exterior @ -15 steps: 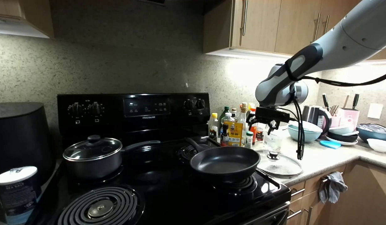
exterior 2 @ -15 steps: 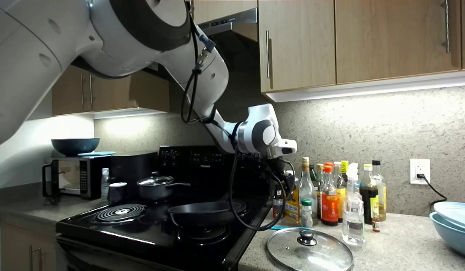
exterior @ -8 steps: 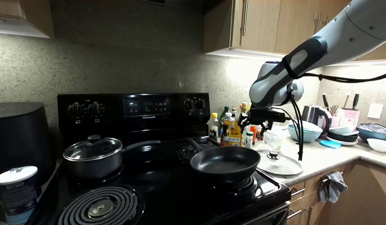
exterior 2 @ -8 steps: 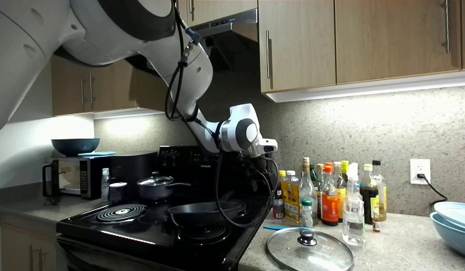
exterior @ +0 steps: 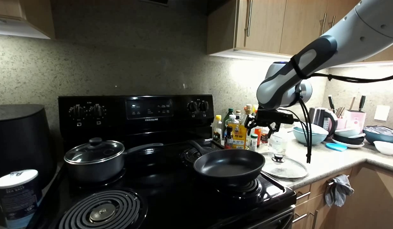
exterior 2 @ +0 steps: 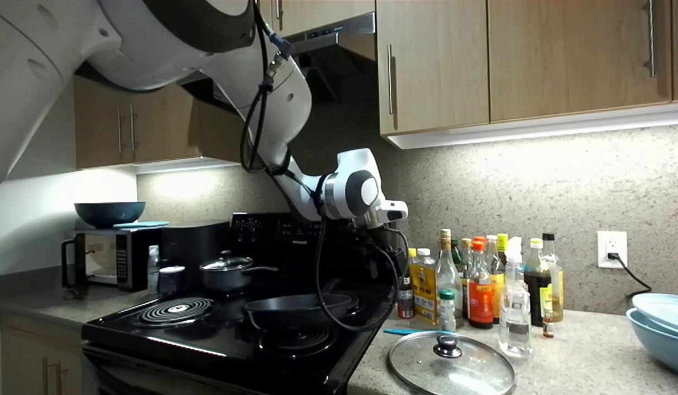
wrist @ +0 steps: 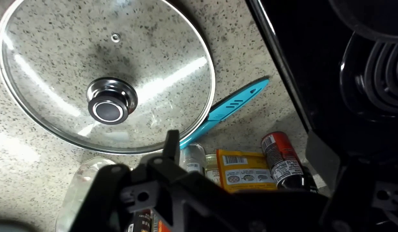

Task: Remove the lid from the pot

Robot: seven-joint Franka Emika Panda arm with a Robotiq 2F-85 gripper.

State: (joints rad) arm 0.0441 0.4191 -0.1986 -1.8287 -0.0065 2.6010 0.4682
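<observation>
My gripper (exterior: 258, 133), jaws apart, has shifted twd frying pan (exterior: 229, 163); glass lid (exterior 2: 452, 364) lies beside pan, removal not done yet.

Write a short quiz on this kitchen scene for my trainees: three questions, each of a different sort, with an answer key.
1. True or false: on the stove, the frying pan is uncovered while the saucepan is covered.

2. Short answer: is the gripper open or shut?

3. Multiple choice: where does the wide glass lid lie?
A) On the frying pan
B) On the saucepan
C) On the counter

Key:
1. True.
2. Open; its jaws are spread apart.
3. C, beside the stove.
</observation>
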